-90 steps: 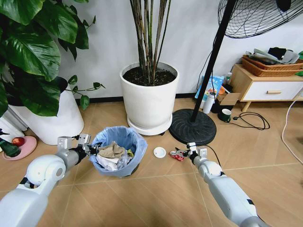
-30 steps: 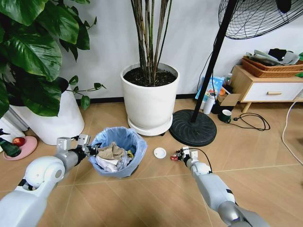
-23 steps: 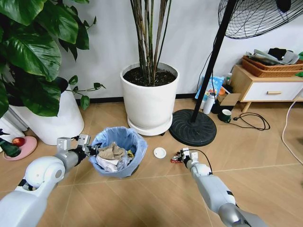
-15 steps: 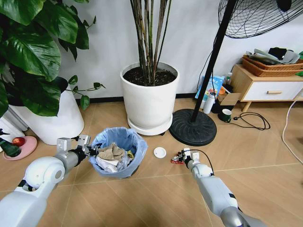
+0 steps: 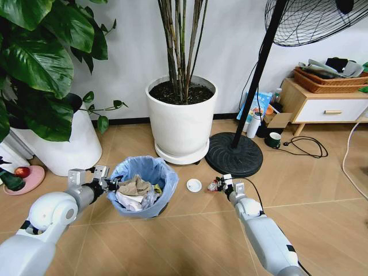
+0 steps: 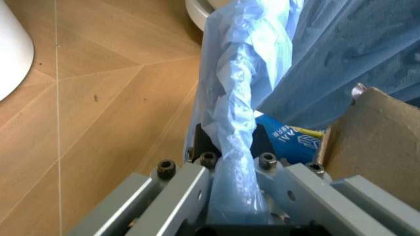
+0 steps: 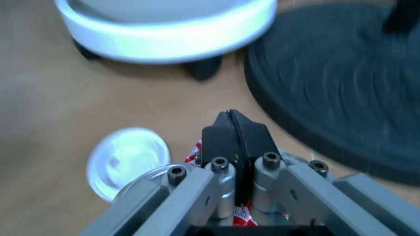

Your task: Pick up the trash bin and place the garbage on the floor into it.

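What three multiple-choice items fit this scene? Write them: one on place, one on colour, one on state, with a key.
1. The white round lid lies
A. inside the trash bin
B. on the floor between the trash bin and the right gripper
C. on the fan base

2. The trash bin liner is
A. light blue
B. black
C. yellow

3. The left gripper is
A. open above the floor
B. shut on the trash bin's rim
C. holding a plant leaf

Key: B, the lid sits left of the right gripper; A, blue bag; B, fingers pinch the rim.
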Available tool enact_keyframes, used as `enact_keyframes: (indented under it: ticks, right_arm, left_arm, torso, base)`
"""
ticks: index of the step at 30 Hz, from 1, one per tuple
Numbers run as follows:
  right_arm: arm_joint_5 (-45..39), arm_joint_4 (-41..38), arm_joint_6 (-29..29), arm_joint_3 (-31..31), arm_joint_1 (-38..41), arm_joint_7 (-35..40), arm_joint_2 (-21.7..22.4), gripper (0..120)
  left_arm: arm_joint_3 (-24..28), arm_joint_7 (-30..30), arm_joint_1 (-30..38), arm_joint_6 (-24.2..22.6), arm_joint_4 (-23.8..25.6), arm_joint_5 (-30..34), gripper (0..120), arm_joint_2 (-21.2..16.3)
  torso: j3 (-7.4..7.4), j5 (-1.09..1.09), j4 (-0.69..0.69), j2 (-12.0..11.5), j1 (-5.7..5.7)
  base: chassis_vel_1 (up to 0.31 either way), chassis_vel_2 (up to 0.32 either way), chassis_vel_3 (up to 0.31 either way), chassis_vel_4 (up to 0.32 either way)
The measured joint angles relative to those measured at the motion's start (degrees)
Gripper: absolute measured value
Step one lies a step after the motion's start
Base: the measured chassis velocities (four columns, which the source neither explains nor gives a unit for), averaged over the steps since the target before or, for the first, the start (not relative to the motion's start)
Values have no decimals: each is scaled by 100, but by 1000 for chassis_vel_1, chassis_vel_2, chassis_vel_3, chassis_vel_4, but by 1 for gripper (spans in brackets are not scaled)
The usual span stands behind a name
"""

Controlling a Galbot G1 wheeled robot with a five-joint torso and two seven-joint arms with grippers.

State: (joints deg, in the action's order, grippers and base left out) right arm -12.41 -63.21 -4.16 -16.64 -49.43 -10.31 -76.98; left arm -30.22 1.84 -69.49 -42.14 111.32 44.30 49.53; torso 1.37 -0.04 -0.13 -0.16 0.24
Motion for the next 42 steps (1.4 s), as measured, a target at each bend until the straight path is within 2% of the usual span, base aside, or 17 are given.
enact_keyframes:
  ticks: [4,6,8,9,12,22,24,34,42]
  right_arm:
    - [-217,-775,13,289,-47,6,138,0]
    - [-287,-903,-5,332,-47,12,167,0]
    - [-704,-1529,-181,531,-72,33,321,0]
    - [-704,-1529,-181,531,-72,33,321,0]
    - [-1117,-2086,-396,713,-87,37,468,0]
    - [-1682,-3185,-727,1013,-9,192,614,0]
    - [-1853,-3649,-846,1086,57,318,619,0]
    - [-2195,-4311,-1111,1309,245,568,637,0]
    - [-2427,-4596,-1247,1960,291,690,754,0]
  left_arm:
    - [-141,7,-177,0,41,-43,0,33]
    - [-148,8,-185,0,41,-47,0,36]
    - [-138,13,-172,0,33,-55,0,45]
    - [-138,13,-172,0,33,-55,0,45]
    - [-75,13,-122,0,-1,-60,0,51]
    - [180,-1,200,0,-197,-62,0,85]
    - [317,-7,355,0,-322,-62,0,95]
    - [536,-20,538,0,-501,-72,0,132]
    - [771,-113,796,0,-535,13,0,206]
  torso:
    - [0,0,2,1,-1]
    - [0,0,2,1,-1]
    - [-1,-2,2,1,-1]
    - [-1,-2,2,1,-1]
    - [-1,-3,0,1,-1]
    - [0,-1,0,2,-1]
    - [0,-1,0,2,-1]
    - [0,-1,1,2,-1]
    - [0,-1,0,2,-1]
  base:
    - [0,0,0,0]
    - [0,0,0,0]
    - [0,0,0,0]
    - [0,0,0,0]
    - [0,0,0,0]
    - [0,0,0,0]
    - [0,0,0,0]
    - [0,0,0,0]
    - [0,0,0,0]
